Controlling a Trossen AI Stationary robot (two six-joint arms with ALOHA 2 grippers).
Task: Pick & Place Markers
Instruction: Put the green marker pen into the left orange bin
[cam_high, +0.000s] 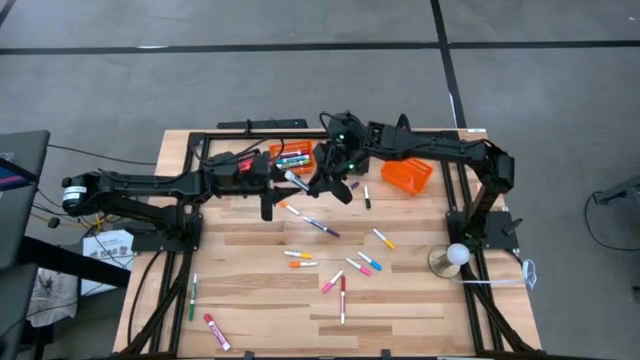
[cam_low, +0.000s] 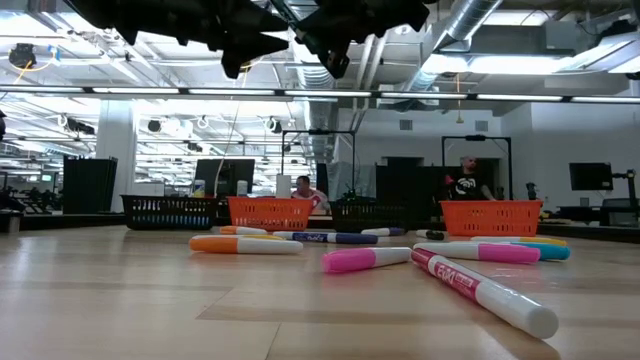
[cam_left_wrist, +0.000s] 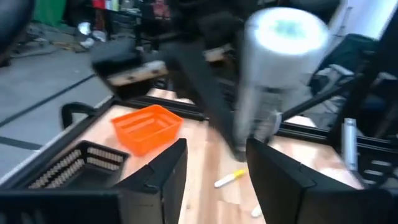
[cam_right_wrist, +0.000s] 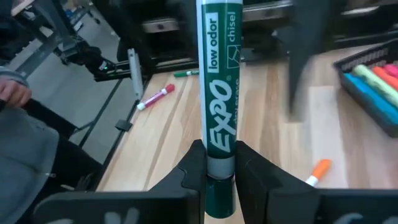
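The green marker (cam_right_wrist: 219, 93) sits clamped upright in the right gripper (cam_right_wrist: 219, 163), above the table just beside the orange basket (cam_high: 290, 157) holding markers. The left gripper (cam_left_wrist: 214, 165) stands open around nothing. Best to align over that basket before releasing.

Two orange baskets (cam_high: 407, 176), scattered markers (cam_high: 341, 298)

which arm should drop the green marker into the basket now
The right one. The right gripper is shut on the green marker, holding it above the table. The left gripper is open in front of that marker with nothing between its fingers, so it would first have to take it over.
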